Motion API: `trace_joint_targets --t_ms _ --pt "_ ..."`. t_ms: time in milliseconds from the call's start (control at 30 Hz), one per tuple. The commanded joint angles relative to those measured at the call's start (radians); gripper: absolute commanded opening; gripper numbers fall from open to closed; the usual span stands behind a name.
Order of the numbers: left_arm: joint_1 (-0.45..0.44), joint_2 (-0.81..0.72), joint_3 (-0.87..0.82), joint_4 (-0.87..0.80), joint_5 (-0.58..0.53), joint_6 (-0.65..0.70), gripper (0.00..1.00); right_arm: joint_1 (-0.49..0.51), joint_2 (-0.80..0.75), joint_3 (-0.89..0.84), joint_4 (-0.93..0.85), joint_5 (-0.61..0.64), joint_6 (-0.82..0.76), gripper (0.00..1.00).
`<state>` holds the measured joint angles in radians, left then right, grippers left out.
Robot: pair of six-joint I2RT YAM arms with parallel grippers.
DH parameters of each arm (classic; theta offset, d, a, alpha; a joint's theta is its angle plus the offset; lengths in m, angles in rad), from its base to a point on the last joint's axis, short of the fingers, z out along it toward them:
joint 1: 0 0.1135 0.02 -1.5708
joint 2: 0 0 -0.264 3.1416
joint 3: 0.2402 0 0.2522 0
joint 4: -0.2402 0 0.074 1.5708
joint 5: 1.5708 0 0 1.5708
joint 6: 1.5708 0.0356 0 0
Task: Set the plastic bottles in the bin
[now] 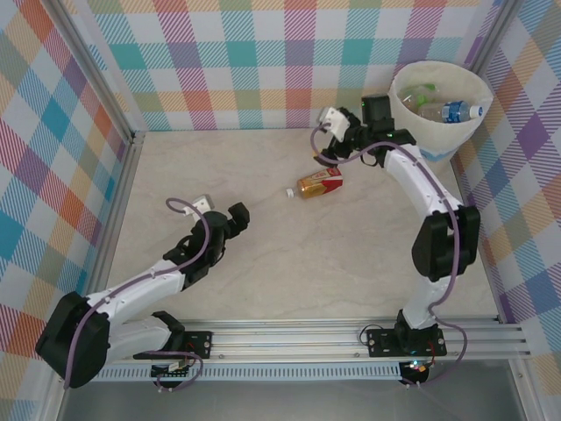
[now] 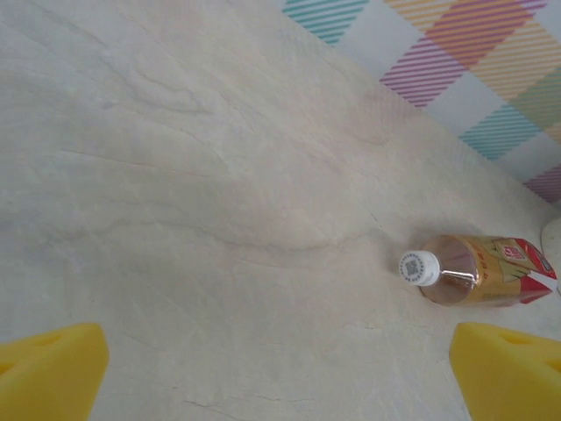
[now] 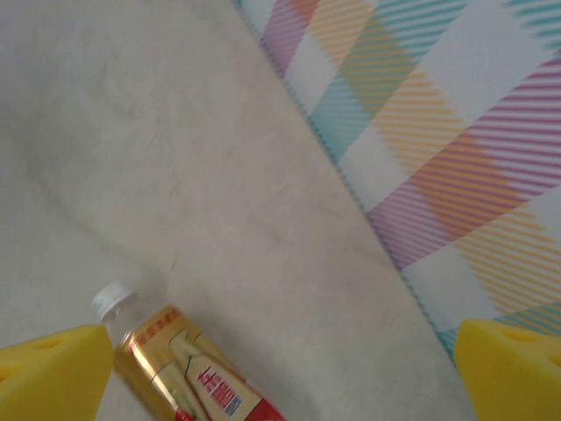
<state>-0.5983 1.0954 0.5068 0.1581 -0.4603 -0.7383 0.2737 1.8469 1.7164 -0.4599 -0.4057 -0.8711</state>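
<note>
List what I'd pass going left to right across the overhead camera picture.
Left end effector → plastic bottle lying on its side → bin

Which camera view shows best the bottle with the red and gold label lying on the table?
The left wrist view: the bottle lies whole there, white cap to base, and fairly large. The top external view shows it whole too, but small. The right wrist view is close, but the frame edge cuts off its base.
</note>
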Motion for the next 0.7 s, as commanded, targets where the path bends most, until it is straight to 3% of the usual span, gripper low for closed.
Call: trace_joint_targets --t_ms 0,133,333,667 --pt "0.012 -0.081 -0.045 -0.049 -0.082 -0.055 1.00 0.046 0.102 0.085 -0.257 0.031 -0.296 1.00" --pt "0.024 -0.180 -0.087 -0.090 -0.109 -0.068 1.00 0.080 0.253 0.202 -0.359 0.154 -0.406 1.00" --pt "0.037 -0.249 -0.085 -0.184 -0.062 -0.018 1.00 0.107 0.443 0.360 -0.443 0.296 -0.499 1.00" --pt "0.045 -0.290 -0.118 -0.187 -0.045 -0.020 1.00 0.123 0.574 0.405 -0.456 0.387 -0.540 0.98"
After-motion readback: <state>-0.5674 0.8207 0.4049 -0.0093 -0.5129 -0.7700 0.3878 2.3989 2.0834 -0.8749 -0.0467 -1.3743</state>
